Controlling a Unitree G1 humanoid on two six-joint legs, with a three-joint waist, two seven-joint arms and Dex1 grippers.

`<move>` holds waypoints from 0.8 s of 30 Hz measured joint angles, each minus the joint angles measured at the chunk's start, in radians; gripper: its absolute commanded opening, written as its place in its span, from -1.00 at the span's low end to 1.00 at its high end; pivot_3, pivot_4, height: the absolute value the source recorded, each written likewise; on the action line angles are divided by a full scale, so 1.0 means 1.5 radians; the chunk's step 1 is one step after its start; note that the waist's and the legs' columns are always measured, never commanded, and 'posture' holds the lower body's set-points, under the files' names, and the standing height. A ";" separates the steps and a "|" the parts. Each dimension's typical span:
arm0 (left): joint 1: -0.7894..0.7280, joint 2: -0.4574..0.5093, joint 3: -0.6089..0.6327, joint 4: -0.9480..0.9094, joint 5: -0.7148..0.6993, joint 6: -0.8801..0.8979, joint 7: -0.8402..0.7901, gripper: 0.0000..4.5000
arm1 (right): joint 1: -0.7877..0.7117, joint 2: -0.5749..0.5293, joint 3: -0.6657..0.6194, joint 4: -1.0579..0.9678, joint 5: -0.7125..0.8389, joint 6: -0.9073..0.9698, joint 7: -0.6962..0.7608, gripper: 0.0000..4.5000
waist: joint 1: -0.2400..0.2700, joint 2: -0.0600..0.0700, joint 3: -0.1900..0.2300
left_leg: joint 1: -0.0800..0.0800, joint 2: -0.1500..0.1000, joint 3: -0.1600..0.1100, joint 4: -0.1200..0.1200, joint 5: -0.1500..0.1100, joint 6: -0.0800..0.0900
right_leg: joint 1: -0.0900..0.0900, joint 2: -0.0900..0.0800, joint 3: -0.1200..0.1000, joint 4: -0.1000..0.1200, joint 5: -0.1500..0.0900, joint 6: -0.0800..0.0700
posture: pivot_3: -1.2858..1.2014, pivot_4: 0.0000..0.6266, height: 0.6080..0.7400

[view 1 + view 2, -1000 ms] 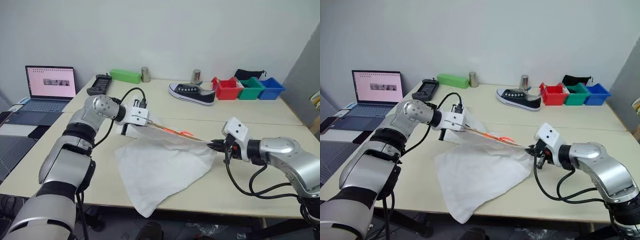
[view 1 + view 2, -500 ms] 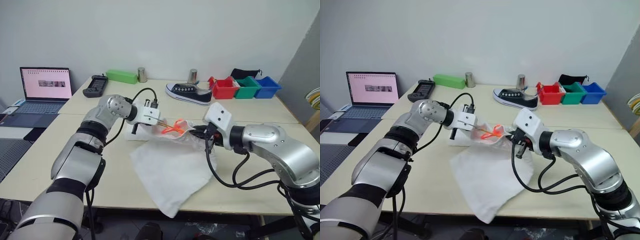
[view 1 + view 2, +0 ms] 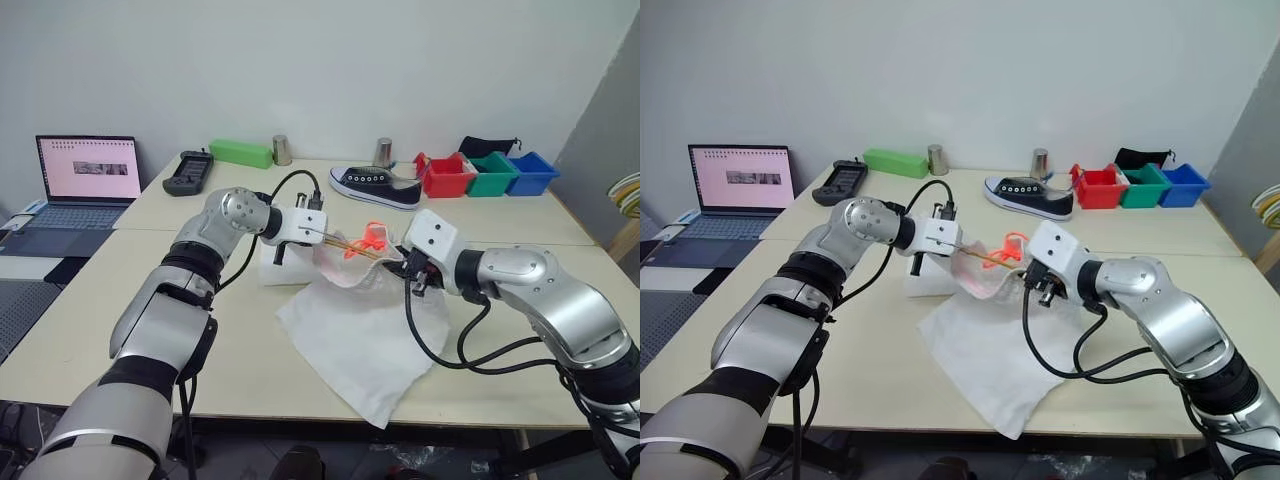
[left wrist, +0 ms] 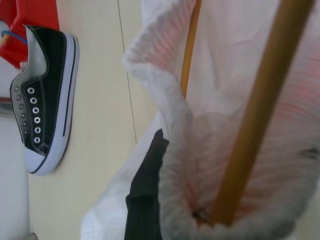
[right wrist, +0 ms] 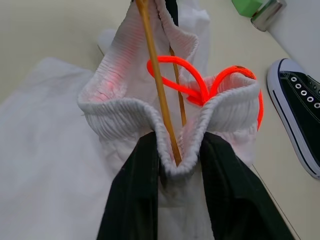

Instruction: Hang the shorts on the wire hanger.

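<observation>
Here left gripper (image 3: pixel 952 240) clamped on wire hanger (image 5: pixel 159 95), steadying it; right gripper (image 5: pixel 172 165) fingers straddle shorts (image 5: pixel 125 107) waistband, parted, likely bunching it along wire.

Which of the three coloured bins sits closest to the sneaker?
The red bin: it sits right beside the sneaker, with the green and blue farther along.
</observation>
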 measured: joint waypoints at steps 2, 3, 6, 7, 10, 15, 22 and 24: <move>0.000 0.000 0.000 -0.002 0.000 0.000 0.000 -1.00 | 0.000 -0.008 -0.003 -0.001 0.000 0.000 0.009 0.24 | 0.000 0.000 0.000 | 0.000 0.000 0.000 0.000 0.000 0.000 | 0.000 0.000 0.000 0.000 0.000 0.000 | 0.23 -1.00 1.00; 0.000 0.000 0.000 -0.003 0.000 -0.001 0.000 -1.00 | 0.000 -0.015 -0.003 -0.002 0.000 0.000 0.016 0.37 | 0.000 0.000 0.000 | 0.000 0.000 0.000 0.000 0.000 0.000 | 0.000 0.000 0.000 0.000 0.000 0.000 | 0.23 -1.00 1.00; 0.001 0.000 0.001 -0.008 -0.004 -0.001 0.001 -1.00 | 0.000 -0.041 -0.002 -0.003 -0.007 -0.008 0.034 0.68 | 0.000 0.000 0.000 | 0.000 0.000 0.000 0.000 0.000 0.000 | 0.000 0.000 0.000 0.000 0.000 0.000 | 0.24 -1.00 1.00; 0.002 0.000 0.001 -0.011 -0.006 -0.001 0.001 -1.00 | 0.000 -0.046 0.000 -0.003 -0.014 -0.012 0.037 0.80 | 0.000 0.000 0.000 | 0.000 0.000 0.000 0.000 0.000 0.000 | 0.000 0.000 0.000 0.000 0.000 0.000 | 0.24 -1.00 1.00; 0.003 0.000 0.001 -0.016 -0.014 -0.001 0.001 -1.00 | 0.001 -0.059 0.020 0.004 -0.039 -0.027 0.044 0.87 | 0.000 0.000 0.000 | 0.000 0.000 0.000 0.000 0.000 0.000 | 0.000 0.000 0.000 0.000 0.000 0.000 | 0.24 -1.00 1.00; 0.008 -0.001 0.002 -0.036 -0.026 0.001 -0.003 -1.00 | -0.012 -0.059 0.088 0.072 -0.100 -0.045 0.052 0.87 | 0.000 0.000 0.000 | 0.000 0.000 0.000 0.000 0.000 0.000 | 0.000 0.000 0.000 0.000 0.000 0.000 | 0.26 -1.00 1.00; 0.026 0.001 0.002 -0.050 -0.026 0.014 -0.007 -1.00 | -0.040 -0.026 0.135 0.162 -0.176 -0.104 0.057 0.87 | 0.003 0.000 0.000 | 0.000 0.000 0.000 0.000 0.000 0.000 | 0.000 0.000 0.000 0.000 0.000 0.000 | 0.28 -1.00 1.00; 0.034 0.004 0.002 -0.059 -0.026 0.015 -0.011 -1.00 | -0.046 -0.021 0.136 0.178 -0.190 -0.118 0.060 0.80 | 0.004 0.000 0.000 | 0.000 0.000 0.000 0.000 0.000 0.000 | 0.000 0.000 0.000 0.000 0.000 0.000 | 0.28 -1.00 1.00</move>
